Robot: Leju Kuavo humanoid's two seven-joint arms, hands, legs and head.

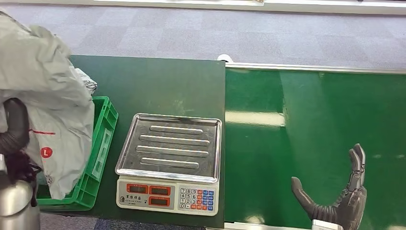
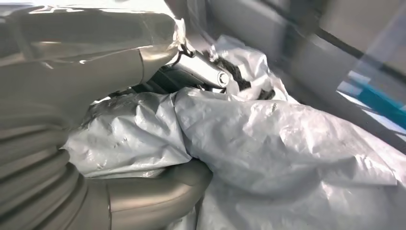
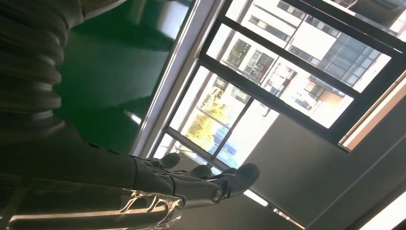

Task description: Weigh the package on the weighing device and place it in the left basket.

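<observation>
The package [image 1: 48, 96] is a big crumpled grey plastic mailer bag with a red mark. It hangs at the far left, over and partly inside the green basket [image 1: 103, 143]. My left hand [image 1: 15, 127] holds it from below at the left edge. In the left wrist view the thumb and fingers of my left hand [image 2: 148, 191] wrap a fold of the package [image 2: 287, 139]. The scale [image 1: 170, 143] stands mid-table with a bare steel tray. My right hand [image 1: 342, 196] is open, fingers up, over the belt; the right wrist view shows my right hand [image 3: 191, 184] holding nothing.
The scale and basket stand on a dark green table [image 1: 158, 81]. A bright green conveyor belt [image 1: 316, 134] adjoins it on the right. Grey carpet floor [image 1: 215, 33] lies beyond. The scale's keypad and displays [image 1: 167, 194] face the near edge.
</observation>
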